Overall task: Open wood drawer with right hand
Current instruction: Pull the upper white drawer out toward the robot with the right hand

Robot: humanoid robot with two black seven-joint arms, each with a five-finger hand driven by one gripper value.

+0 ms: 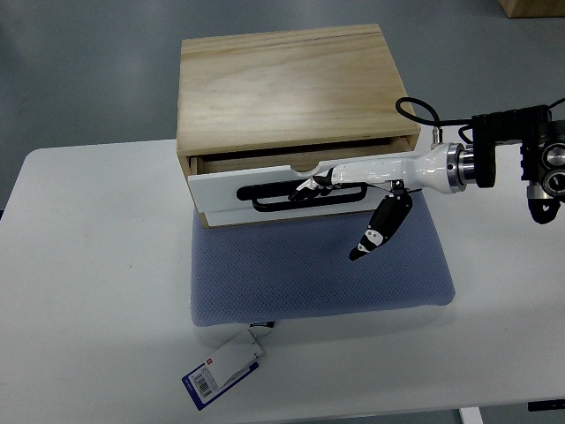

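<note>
A light wooden box stands at the table's back, resting on a blue-grey pad. Its drawer has a white front with a black slot handle and is pulled out a little, showing a dark gap under the box top. My right hand reaches in from the right, its white fingers hooked into the black handle. The thumb hangs down free below the drawer front, over the pad. The left arm does not show.
The white table spreads left and right of the pad. A blue and white tag lies at the pad's front edge near the table's front. The right forearm and black wrist unit hover over the table's right side.
</note>
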